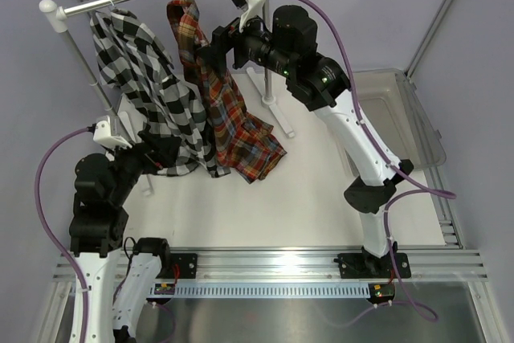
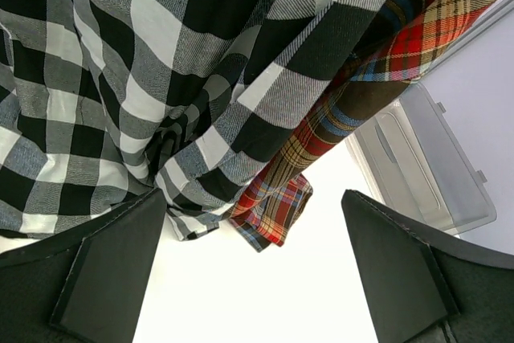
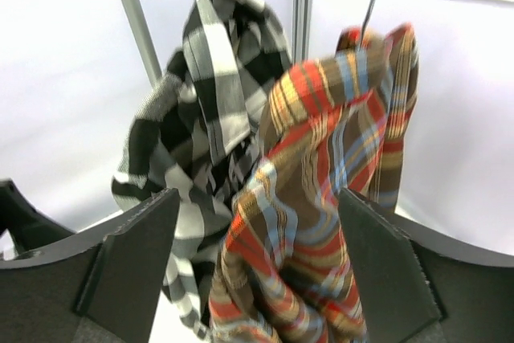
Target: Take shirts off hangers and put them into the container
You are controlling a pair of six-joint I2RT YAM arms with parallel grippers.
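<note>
The room is lit brightly and evenly from above. In the overhead view the white counter (image 1: pixel 313 198) comes out nearly blown, with only faint, soft-edged shadows under the hanging cloth and the arms. A hard streak of glare sits on the aluminium track (image 1: pixel 289 261) at the near edge. From the left wrist, the black-and-white shirt (image 2: pixel 161 78) is crisp down to its weave, while the counter below it washes to plain white. The right wrist view is softer. There the plaid shirt (image 3: pixel 321 198) looks smeared and out of focus, and the fingers (image 3: pixel 132 271) of the right end effector (image 3: pixel 257 194) are dark slabs with little detail.
</note>
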